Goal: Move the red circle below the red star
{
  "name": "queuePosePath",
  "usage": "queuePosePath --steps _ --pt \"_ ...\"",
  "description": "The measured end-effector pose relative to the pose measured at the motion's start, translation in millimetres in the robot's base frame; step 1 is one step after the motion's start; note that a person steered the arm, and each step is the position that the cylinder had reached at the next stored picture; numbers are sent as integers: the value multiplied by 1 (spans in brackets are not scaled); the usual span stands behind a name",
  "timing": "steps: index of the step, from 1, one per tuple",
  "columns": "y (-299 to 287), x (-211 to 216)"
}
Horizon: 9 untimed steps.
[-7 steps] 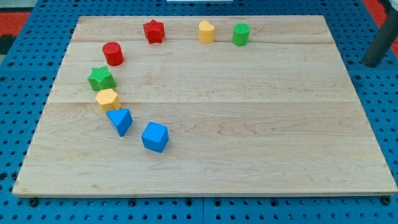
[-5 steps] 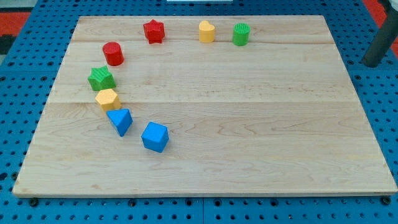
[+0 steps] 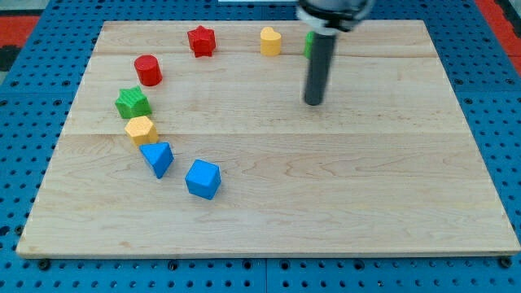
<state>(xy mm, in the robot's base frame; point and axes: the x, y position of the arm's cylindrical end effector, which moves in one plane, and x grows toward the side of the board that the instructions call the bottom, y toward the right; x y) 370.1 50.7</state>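
— Where do we stand?
— Our rod hangs upright, my tip (image 3: 313,102) on bare board, well right of the red circle (image 3: 148,70).
— And the red star (image 3: 201,41)?
— Up-right of the circle.

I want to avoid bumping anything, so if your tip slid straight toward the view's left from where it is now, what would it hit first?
Probably the green star. My tip stands on open board, and nothing lies between them; the red circle sits slightly above that line, though depth is uncertain.
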Motion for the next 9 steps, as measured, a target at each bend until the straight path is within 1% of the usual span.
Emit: queuePosePath --steps 1,3,4,5,6,7,8,9 --pt "-73 -16" --pt "-246 -13" --pt "-289 -18" --pt "-277 -40" --pt "-216 -53" --pt "-197 -55" --pt "-166 -79" --pt "-139 -82"
